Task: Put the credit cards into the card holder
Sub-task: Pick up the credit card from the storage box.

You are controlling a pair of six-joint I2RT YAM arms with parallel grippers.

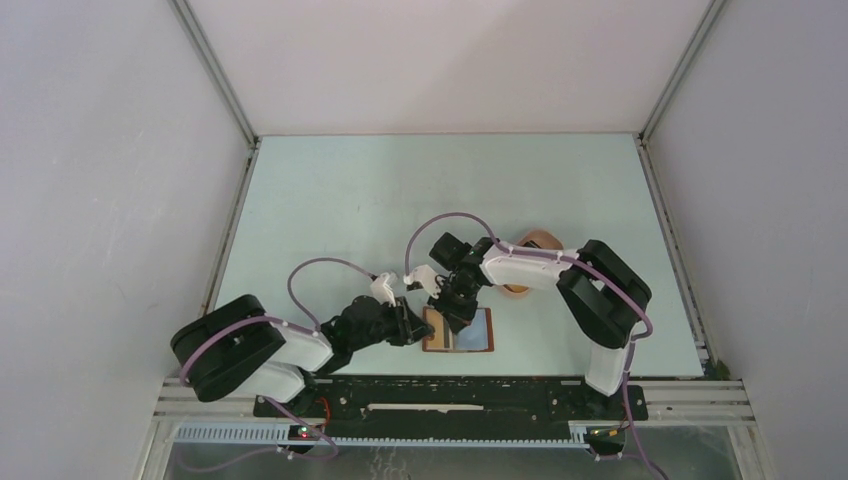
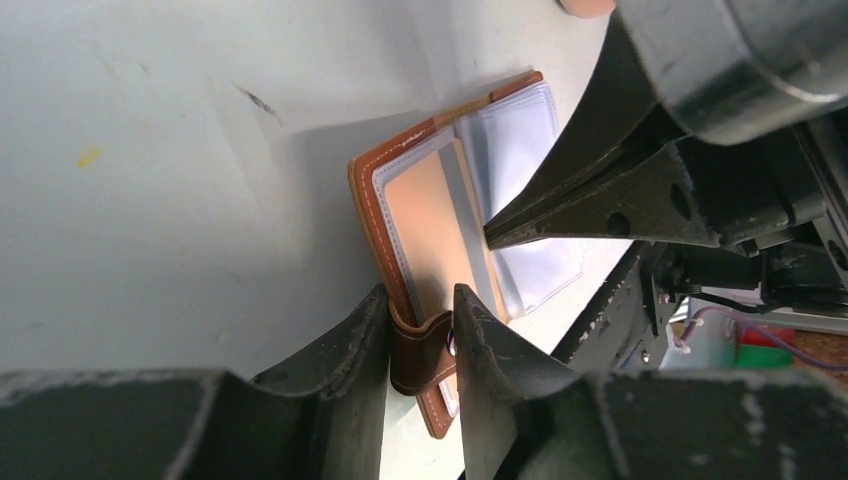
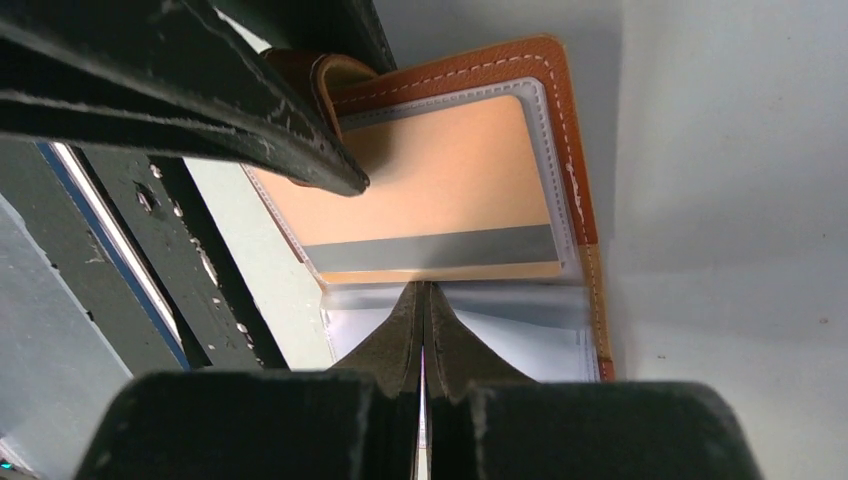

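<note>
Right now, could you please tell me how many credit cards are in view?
1. An orange card with a grey stripe sits in a clear sleeve of the open card holder. More may be hidden from these views.

No text legible anywhere; none at all.

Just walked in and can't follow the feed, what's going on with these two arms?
The left gripper pinches the snap tab of the open card holder. The right gripper, shut, has its tips at the edge of an orange card that sits in a clear sleeve.
</note>
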